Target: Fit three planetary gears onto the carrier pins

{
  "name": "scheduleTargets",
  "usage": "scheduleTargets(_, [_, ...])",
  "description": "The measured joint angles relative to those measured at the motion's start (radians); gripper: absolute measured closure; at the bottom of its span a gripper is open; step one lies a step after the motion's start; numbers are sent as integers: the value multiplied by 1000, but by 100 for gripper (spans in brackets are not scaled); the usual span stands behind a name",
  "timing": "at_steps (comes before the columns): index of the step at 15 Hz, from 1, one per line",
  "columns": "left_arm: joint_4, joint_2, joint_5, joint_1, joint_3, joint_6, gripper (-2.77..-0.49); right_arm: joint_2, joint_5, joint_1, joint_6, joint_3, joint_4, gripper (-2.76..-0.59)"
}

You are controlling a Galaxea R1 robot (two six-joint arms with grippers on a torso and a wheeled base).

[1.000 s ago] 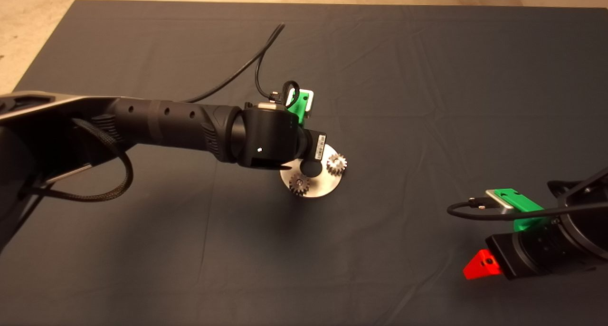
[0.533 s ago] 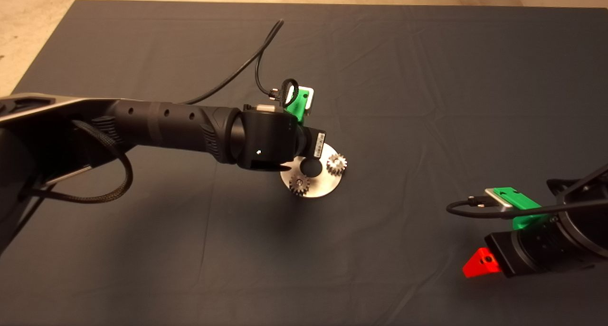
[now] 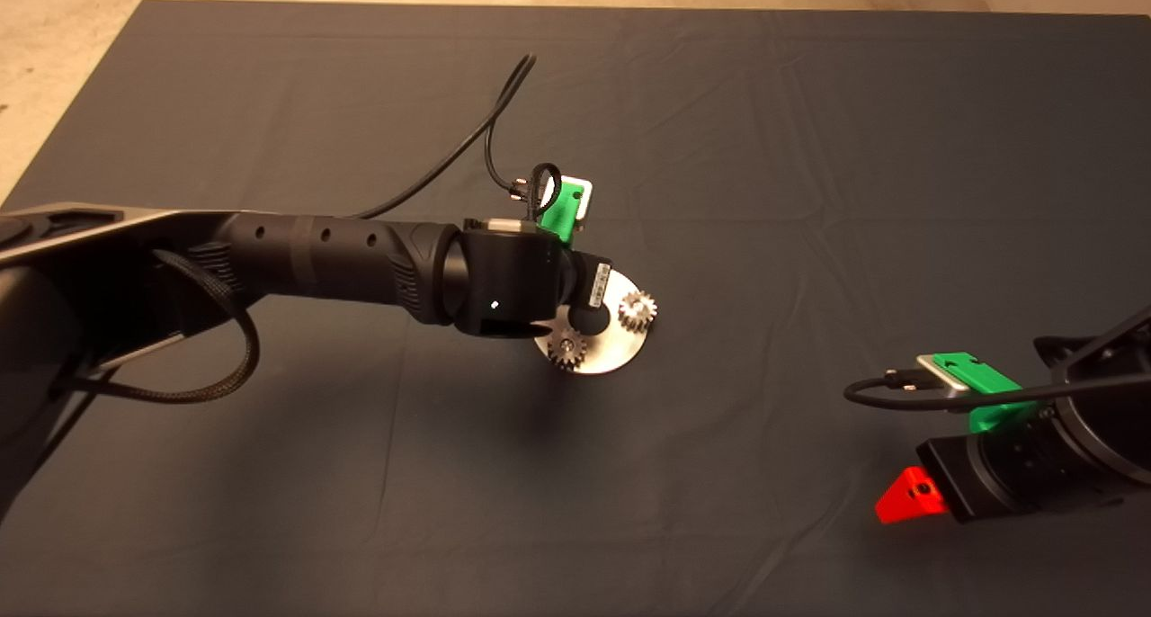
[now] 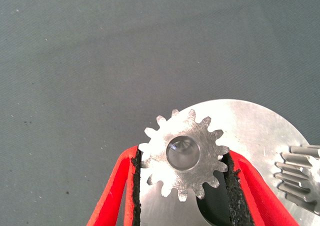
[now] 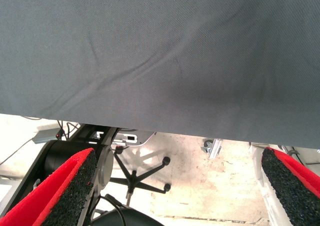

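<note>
Over the shiny disc (image 4: 250, 128) near the mat's (image 3: 809, 149) middle, a planetary gear (image 4: 183, 153) sits clamped by its teeth between the black pads (image 4: 135, 186) of the left gripper (image 4: 182, 186), a carrier pin (image 4: 181, 147) showing through its bore. Two more gears already sit on the disc, one (image 3: 637, 310) towards its right edge and one (image 3: 566, 348) at its near edge beside the centre hole. Well apart at the lower right, the right gripper (image 5: 175, 186) waits with its fingers spread wide.

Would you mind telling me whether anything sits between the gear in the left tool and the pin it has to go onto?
Nothing visible does. The gear, pinched by the left tool, sits over the disc with a pin showing through its centre hole.
</note>
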Motion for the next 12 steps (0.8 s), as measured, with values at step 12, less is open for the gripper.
scheduleTargets(12, [30,14,-1,15,-25,28,-89,0,0,-1,0,-7,0,-247])
